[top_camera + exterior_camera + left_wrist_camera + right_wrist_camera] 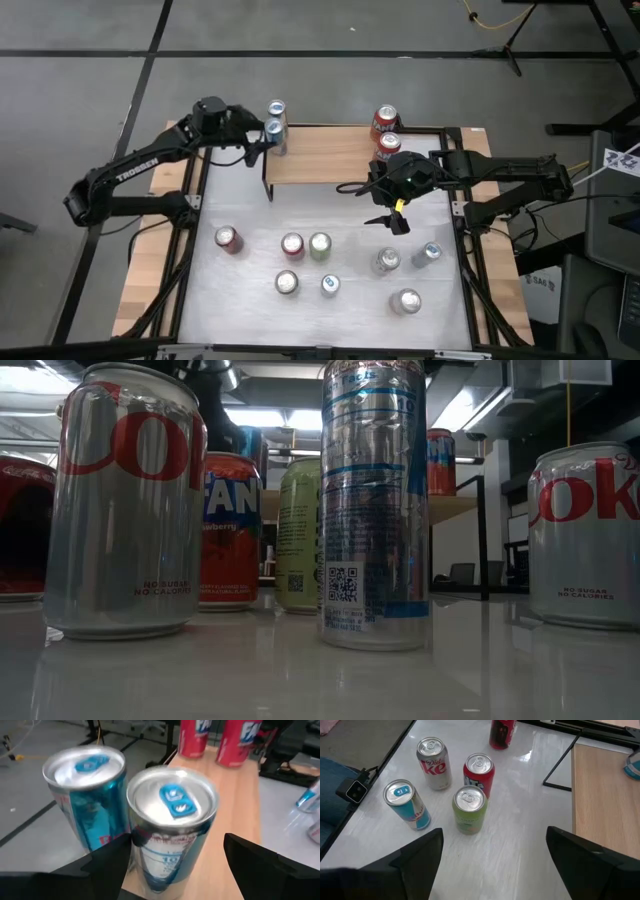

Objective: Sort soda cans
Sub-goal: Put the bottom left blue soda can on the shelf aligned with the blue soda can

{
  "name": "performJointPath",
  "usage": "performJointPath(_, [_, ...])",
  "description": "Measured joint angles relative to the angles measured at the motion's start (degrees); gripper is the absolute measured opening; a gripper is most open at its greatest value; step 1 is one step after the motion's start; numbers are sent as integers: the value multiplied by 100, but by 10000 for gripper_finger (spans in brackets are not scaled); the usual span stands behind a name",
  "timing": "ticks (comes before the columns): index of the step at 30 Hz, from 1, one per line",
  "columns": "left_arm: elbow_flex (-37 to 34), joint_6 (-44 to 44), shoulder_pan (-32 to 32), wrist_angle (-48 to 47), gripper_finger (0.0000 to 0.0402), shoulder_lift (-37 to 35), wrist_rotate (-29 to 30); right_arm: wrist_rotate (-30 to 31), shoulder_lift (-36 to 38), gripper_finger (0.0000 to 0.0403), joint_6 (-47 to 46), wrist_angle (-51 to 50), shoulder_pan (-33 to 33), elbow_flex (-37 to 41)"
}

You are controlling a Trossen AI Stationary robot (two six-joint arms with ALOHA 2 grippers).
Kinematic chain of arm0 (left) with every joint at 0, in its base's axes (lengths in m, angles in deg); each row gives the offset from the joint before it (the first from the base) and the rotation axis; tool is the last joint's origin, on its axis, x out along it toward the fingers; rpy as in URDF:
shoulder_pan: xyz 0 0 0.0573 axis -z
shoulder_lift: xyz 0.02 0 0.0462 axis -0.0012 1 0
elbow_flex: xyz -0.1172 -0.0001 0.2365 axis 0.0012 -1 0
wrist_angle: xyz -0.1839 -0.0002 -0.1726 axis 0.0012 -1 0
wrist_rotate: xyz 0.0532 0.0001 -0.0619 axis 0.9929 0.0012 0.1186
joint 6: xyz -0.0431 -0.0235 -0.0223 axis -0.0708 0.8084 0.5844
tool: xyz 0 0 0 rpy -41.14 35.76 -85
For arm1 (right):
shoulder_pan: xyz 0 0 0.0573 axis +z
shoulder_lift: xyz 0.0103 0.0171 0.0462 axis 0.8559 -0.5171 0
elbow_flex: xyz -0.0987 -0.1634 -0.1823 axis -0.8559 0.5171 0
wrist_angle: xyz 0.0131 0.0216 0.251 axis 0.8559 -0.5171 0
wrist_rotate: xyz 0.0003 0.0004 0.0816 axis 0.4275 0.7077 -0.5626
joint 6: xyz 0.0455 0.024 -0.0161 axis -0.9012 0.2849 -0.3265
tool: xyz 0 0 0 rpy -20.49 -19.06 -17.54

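Two blue-and-silver slim soda cans [276, 126] stand upright on the wooden shelf's [330, 155] left end.

Their long axes are vertical, tabs facing up. The left gripper [262, 140] straddles the nearer blue can [170, 827], fingers apart, one on each side. The right gripper [395, 212] hovers spread open over the white bench [260, 300], where other cans stand upright.
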Motion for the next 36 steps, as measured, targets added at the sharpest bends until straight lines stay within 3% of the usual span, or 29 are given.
performJointPath(9, [9, 195, 95, 9, 307, -554, 208, 0, 0, 344, 0, 0, 0, 0])
performJointPath(14, [9, 839, 117, 143, 307, -746, 293, 0, 0, 344, 0, 0, 0, 0])
performJointPath(19, [9, 1082, 564, 579, 307, -786, 322, 0, 0, 344, 0, 0, 0, 0])
performJointPath(23, [9, 1080, 1172, 935, 307, -786, 1140, 0, 0, 344, 0, 0, -1, 0])
performJointPath(29, [11, 1234, 1934, 1355, 307, -784, 3217, 0, 0, 344, 0, 0, 0, 0])
performJointPath(31, [83, 1243, 2054, 1408, 307, -781, 3521, 0, 0, 344, 0, 2, 0, 0])
performJointPath(36, [659, 1240, 2126, 1265, 307, -589, 3591, 0, 0, 344, 0, 2, 0, 0])
